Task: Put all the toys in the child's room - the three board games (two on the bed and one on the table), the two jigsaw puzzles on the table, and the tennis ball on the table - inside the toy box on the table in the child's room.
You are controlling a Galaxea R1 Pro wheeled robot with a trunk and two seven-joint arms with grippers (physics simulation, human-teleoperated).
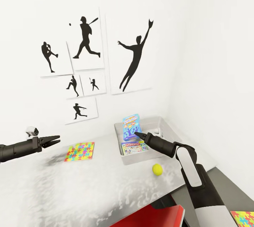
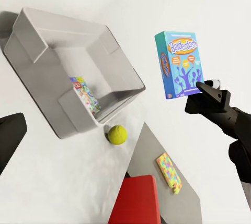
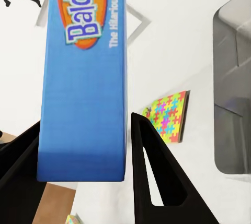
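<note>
The left gripper hovers over the table, its fingers slightly parted and holding nothing. Just beside it lies a jigsaw puzzle. Further right, the right gripper clamps an upright blue Balderdash box above the grey toy box, where a Monopoly game lies. The tennis ball rests just outside it.

6 baseball silhouette prints on white wall
</note>
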